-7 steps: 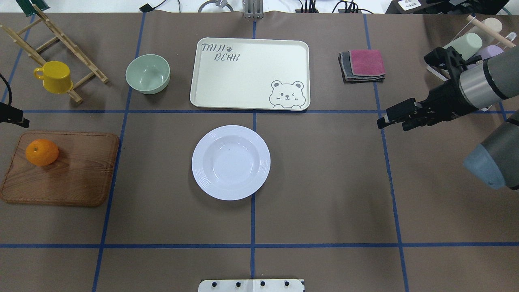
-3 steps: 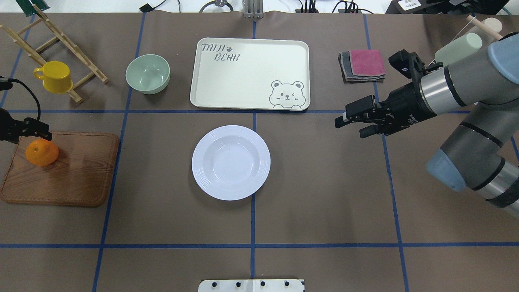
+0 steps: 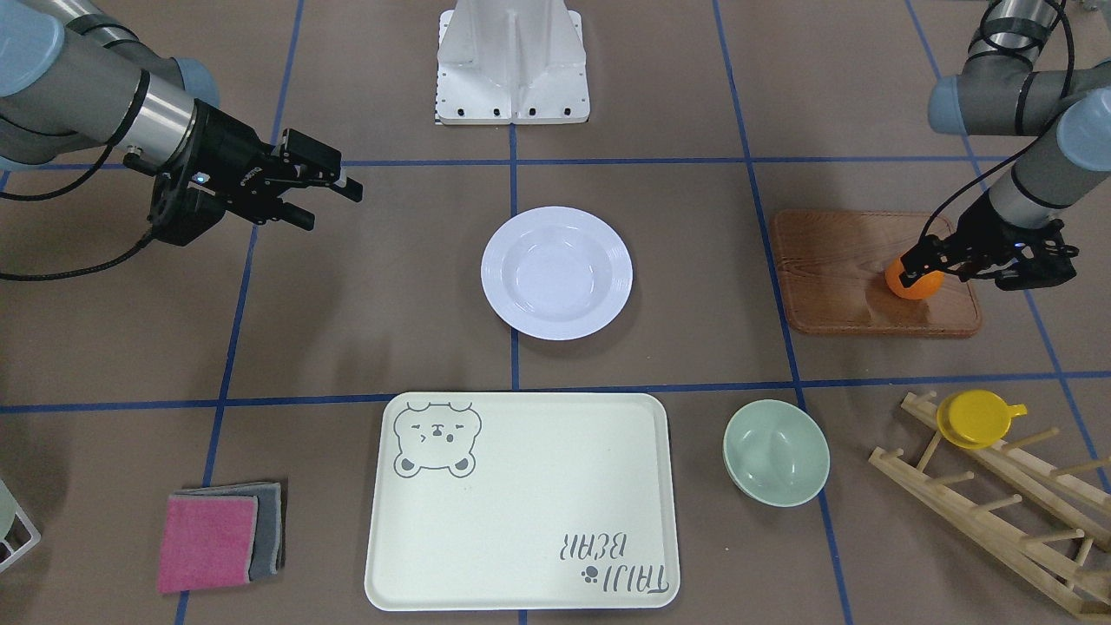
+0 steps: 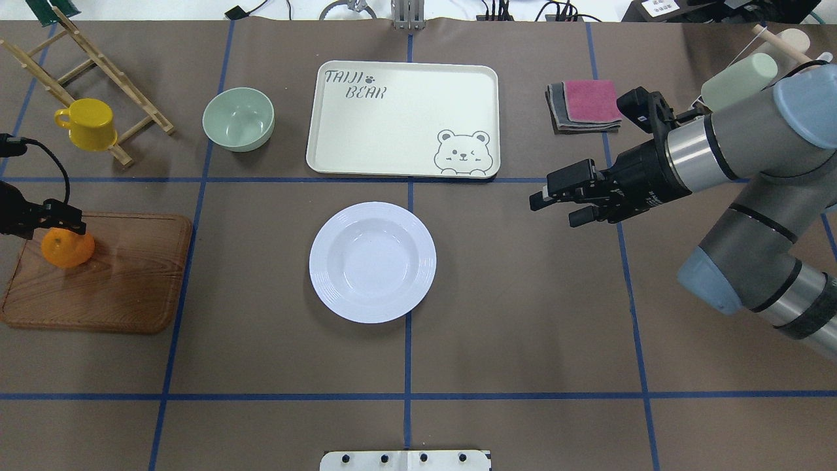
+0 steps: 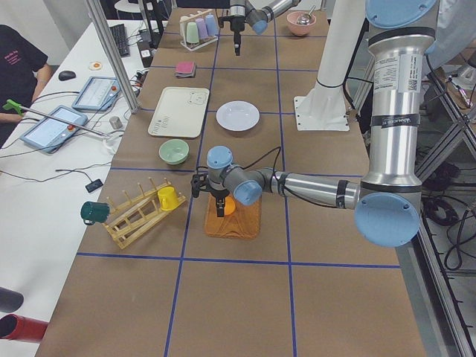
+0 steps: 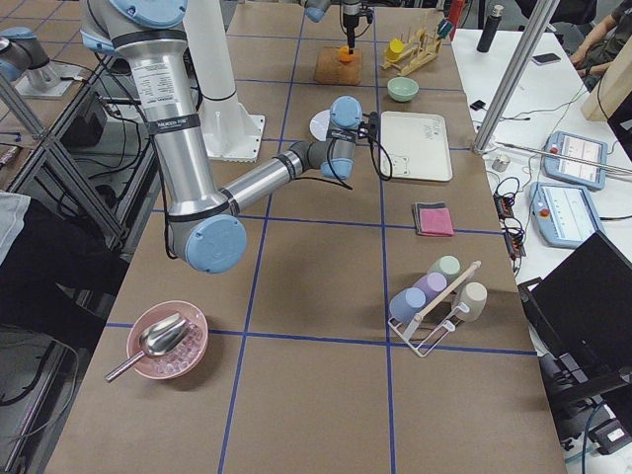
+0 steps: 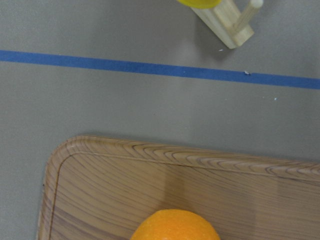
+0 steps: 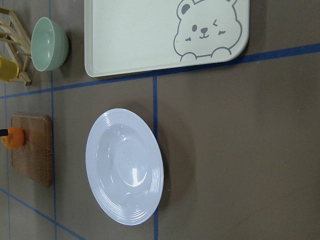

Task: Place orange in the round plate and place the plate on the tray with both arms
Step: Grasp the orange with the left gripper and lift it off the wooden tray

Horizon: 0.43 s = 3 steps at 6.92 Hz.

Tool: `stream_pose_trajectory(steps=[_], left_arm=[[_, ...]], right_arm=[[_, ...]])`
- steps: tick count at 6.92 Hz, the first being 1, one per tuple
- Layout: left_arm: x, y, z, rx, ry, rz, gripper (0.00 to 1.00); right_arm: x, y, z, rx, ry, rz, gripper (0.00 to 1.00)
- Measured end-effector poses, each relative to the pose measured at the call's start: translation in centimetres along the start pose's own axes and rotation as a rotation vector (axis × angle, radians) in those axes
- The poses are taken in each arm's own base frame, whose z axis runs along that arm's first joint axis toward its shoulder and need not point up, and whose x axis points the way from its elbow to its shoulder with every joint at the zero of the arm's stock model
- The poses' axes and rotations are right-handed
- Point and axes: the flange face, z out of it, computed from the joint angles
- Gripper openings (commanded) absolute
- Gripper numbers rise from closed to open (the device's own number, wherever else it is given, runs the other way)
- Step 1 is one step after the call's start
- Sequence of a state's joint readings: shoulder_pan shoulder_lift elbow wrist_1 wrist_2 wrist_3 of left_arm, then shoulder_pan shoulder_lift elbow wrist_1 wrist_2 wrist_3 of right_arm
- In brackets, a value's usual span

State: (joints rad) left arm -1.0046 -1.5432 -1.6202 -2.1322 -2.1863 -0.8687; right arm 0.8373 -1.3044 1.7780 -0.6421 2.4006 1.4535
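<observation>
bright orange, white plate, cream tray

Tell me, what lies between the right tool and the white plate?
Nothing: in the overhead view only bare brown table separates the right tool from the plate.

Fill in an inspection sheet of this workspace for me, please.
Surface: brown table, blue tape grid.
Job's things: orange on board; plate empty, mid-table; tray empty, beyond the plate.
Clutter: green bowl; cup on rack; cloths; cup stand; pink bowl with scoop.
Grippers: left gripper at the orange, grip unclear; right gripper open, in the air, right of the plate.
Cables: black cable loops at the left wrist.
Surroundings: person beside tablets.
</observation>
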Motion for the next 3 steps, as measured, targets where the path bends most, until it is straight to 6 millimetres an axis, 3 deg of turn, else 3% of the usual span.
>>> stream_pose_trajectory(steps=[3], left_arm=[[0.21, 0.50, 1.12, -0.010, 0.012, -0.018, 0.97]], right_arm=[[-0.24, 0.29, 0.17, -0.004, -0.004, -0.006, 1.00]])
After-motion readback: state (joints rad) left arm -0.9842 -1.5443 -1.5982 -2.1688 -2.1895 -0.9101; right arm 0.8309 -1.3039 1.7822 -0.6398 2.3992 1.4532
